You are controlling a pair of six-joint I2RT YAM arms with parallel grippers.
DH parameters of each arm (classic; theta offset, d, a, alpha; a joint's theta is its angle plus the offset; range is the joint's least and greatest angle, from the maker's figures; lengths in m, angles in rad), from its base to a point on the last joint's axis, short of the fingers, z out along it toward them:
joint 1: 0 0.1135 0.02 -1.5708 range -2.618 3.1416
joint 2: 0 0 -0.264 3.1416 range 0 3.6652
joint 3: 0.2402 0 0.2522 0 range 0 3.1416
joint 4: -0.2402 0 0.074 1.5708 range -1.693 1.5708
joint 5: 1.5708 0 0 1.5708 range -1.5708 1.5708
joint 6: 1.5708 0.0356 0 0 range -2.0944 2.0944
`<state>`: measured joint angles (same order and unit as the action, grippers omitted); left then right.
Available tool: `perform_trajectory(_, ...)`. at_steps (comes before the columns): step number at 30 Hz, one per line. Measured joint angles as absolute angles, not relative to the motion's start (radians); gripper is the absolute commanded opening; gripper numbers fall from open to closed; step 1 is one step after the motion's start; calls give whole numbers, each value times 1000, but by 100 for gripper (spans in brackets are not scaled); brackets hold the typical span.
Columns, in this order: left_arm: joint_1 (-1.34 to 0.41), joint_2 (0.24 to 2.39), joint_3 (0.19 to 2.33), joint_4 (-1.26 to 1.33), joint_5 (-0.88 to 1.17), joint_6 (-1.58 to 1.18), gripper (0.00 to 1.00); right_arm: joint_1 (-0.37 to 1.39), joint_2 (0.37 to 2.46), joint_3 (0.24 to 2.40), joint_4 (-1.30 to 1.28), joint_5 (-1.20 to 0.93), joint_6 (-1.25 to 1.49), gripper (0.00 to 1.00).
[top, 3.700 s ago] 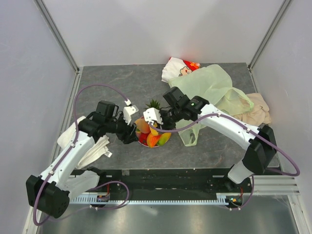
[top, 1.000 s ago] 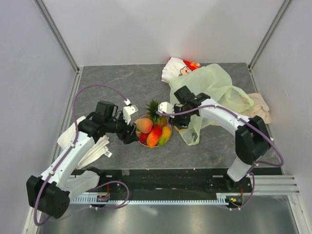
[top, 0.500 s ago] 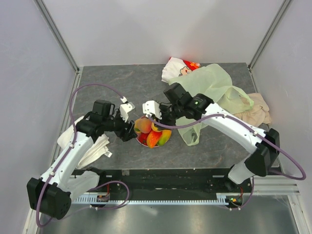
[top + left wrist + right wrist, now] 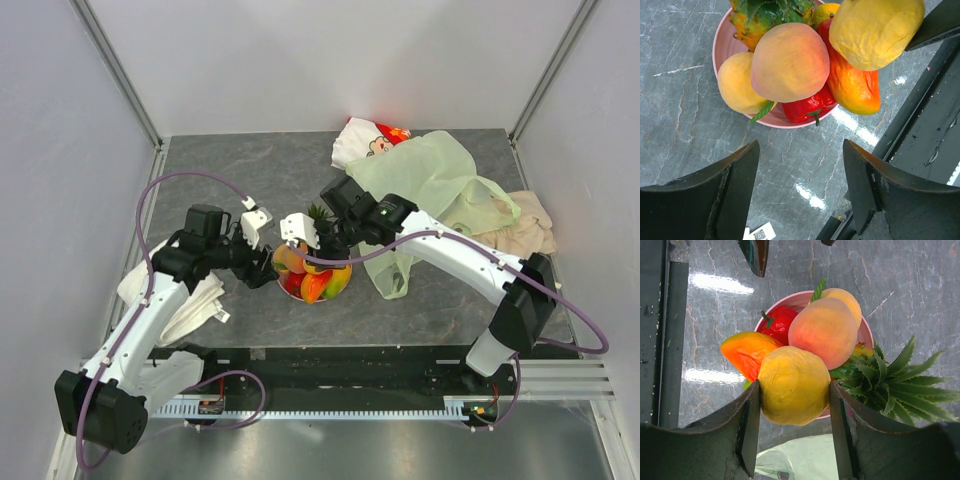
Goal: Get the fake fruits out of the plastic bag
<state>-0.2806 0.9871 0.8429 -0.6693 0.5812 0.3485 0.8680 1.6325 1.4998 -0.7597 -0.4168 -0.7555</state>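
A pink plate (image 4: 322, 297) at mid-table holds fake fruits: a peach (image 4: 790, 62), a red pepper (image 4: 807, 107), an orange-red mango (image 4: 852, 87), a yellow-orange fruit (image 4: 737, 82) and a pineapple (image 4: 890, 385). My right gripper (image 4: 303, 245) hovers over the plate, shut on a yellow round fruit (image 4: 794, 386), which also shows in the left wrist view (image 4: 875, 30). My left gripper (image 4: 262, 262) is open and empty, just left of the plate, its fingers (image 4: 735, 185) well above the table. The pale-green plastic bag (image 4: 440, 180) lies crumpled right of the plate.
A white-and-red cartoon pouch (image 4: 370, 140) lies at the back beside the bag. A beige cloth (image 4: 525, 225) lies at the right wall. A white cloth (image 4: 190, 300) lies under the left arm. Enclosure walls stand on three sides.
One second ago my right gripper was at the bag's opening; it has swung left over the plate with the yellow fruit in it. My left gripper has shifted slightly up and left.
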Motion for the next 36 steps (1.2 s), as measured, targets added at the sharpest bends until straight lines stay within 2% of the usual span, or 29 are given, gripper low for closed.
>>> perform_trajectory(2, -281, 987, 843, -669, 582, 348, 75, 869, 1639, 1502, -756, -416, -756, 58)
perform_trajectory(9, -276, 987, 843, -669, 583, 348, 75, 870, 1647, 1502, -754, -406, -765, 73)
perform_trajectory(13, -276, 987, 841, -669, 585, 348, 75, 873, 1651, 1502, -747, -391, -772, 76)
perform_trajectory(26, -276, 987, 838, -664, 587, 348, 75, 874, 1643, 1491, -722, -350, -760, 78)
perform_trajectory(30, -276, 987, 838, -663, 589, 348, 76, 852, 1536, 1402, -714, -315, -721, 80)
perform_trajectory(36, -276, 989, 838, -654, 589, 341, 78, 697, 1353, 1225, -738, -294, -683, 74)
